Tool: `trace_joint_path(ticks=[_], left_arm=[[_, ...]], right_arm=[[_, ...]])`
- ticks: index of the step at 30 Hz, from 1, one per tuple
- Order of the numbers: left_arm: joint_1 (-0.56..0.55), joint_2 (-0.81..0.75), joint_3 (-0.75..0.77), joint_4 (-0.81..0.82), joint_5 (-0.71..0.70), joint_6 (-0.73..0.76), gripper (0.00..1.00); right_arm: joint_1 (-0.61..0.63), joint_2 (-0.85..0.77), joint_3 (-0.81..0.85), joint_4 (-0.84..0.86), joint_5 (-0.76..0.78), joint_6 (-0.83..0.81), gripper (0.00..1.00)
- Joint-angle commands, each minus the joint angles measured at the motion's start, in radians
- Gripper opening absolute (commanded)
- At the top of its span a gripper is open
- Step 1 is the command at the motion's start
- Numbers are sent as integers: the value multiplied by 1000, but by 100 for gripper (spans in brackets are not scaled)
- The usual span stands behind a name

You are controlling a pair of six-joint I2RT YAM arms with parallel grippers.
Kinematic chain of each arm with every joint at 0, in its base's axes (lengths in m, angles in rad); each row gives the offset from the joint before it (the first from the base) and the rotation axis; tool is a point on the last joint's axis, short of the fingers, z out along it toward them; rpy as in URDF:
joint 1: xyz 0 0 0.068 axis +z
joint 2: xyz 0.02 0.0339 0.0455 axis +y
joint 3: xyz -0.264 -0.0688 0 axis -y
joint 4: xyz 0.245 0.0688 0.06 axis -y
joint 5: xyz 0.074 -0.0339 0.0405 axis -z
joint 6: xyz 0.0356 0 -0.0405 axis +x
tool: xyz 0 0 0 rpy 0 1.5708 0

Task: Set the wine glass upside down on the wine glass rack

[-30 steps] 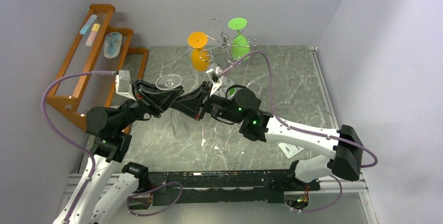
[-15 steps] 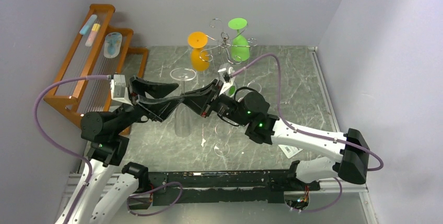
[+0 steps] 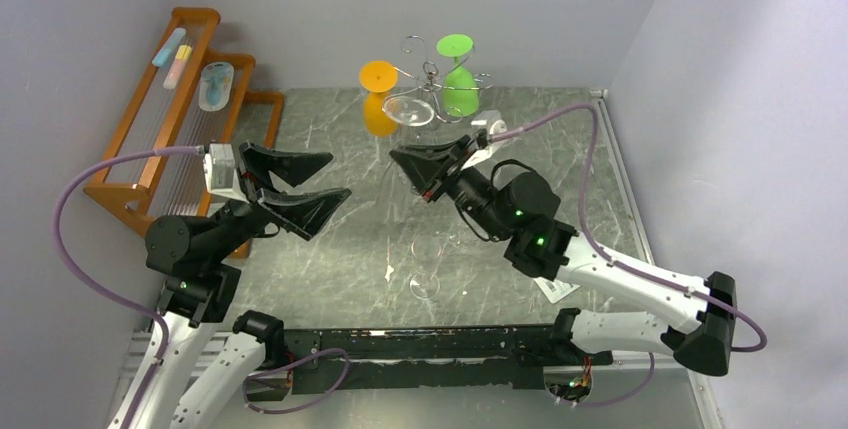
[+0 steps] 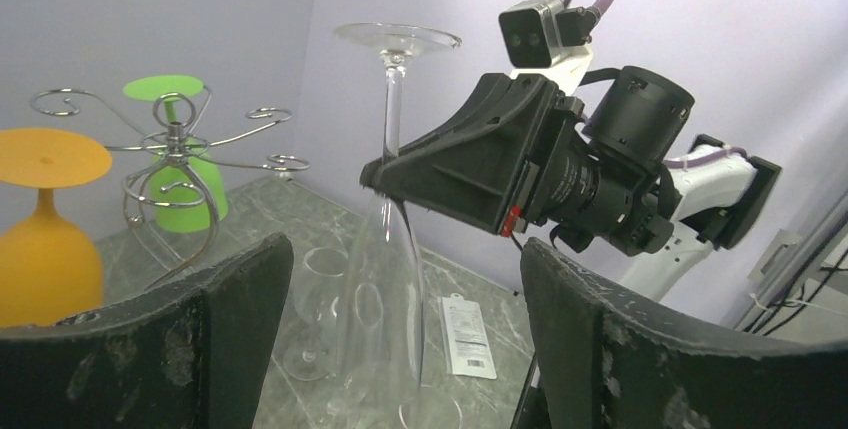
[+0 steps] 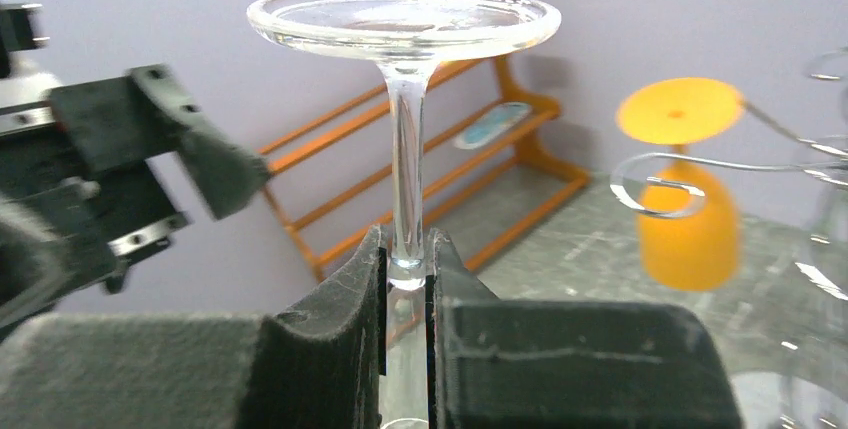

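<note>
A clear wine glass hangs upside down, foot up, with my right gripper shut on its stem. In the right wrist view the stem sits pinched between the pads, under the round foot. The chrome wire wine glass rack stands just behind the glass, and one curled arm lies close on its right. My left gripper is open to the left of the glass, apart from it. In the left wrist view the bowl hangs ahead of the spread fingers.
An orange glass and a green glass hang upside down on the rack. Clear glasses stand on the marble table, with another behind my right arm. A white packet lies near it. A wooden stepped rack is at the left.
My left gripper let go of the glass and opened wide. My right gripper carried the glass up and back right, toward the wire rack.
</note>
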Motion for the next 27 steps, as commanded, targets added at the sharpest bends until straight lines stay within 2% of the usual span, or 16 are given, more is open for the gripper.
trace_joint_path(ticks=[1,4,8,11,12,19,27], left_arm=[[-2,-4,38,-68,-46,37,88],[-1,8,47,-113,-78,49,87],[-2,21,63,-181,-142,59,87],[-2,36,75,-236,-185,70,91],[-1,41,79,-248,-193,74,96],[-1,84,96,-331,-264,78,96],[-1,115,101,-382,-330,71,96]], right_arm=[[-79,-55,-23,-84,97,-65,0],[-177,-64,-44,-105,48,-33,0],[-244,-48,-57,-107,30,-29,0],[-272,-26,-70,-85,9,-25,0],[-280,-18,-75,-72,1,-19,0],[-285,85,-80,34,-23,-29,0],[-282,206,-45,117,46,-61,0]])
